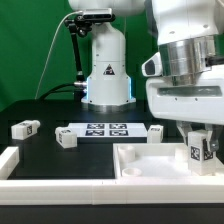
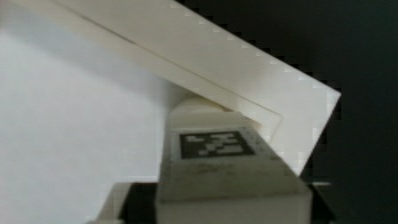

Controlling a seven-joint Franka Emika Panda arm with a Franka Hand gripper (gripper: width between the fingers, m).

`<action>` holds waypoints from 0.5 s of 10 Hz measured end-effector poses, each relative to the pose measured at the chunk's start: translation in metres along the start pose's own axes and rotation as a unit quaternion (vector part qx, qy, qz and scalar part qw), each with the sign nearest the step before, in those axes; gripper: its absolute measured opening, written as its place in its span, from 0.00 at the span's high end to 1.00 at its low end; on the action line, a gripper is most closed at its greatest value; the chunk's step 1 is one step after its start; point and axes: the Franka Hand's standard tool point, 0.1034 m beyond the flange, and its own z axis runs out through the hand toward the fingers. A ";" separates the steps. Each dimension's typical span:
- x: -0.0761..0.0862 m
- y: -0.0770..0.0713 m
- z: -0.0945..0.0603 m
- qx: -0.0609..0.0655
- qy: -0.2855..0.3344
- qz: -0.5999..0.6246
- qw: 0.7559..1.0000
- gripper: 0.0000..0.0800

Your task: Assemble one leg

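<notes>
My tool point(image 1: 198, 150) grips the leg point(image 1: 197, 151) over the panel point(image 1: 150, 165) corner; slight tilt could jam it.

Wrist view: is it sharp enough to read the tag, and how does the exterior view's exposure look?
Wrist view: soft and blurred, the tag on the leg shows only as a smeared pattern; white panel nearly washed out. Exterior view: sharper, the marker board tags legible, bright whites against a dark table.
</notes>
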 end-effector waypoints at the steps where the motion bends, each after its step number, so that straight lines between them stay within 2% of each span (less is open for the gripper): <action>1: -0.001 0.000 0.000 0.013 0.000 0.089 0.996 0.63; 2: -0.004 0.000 0.000 0.028 0.001 0.189 0.982 0.63; 4: -0.005 -0.001 0.000 0.050 -0.005 0.341 0.939 0.63; 5: -0.005 -0.001 0.001 0.056 -0.015 0.402 0.914 0.63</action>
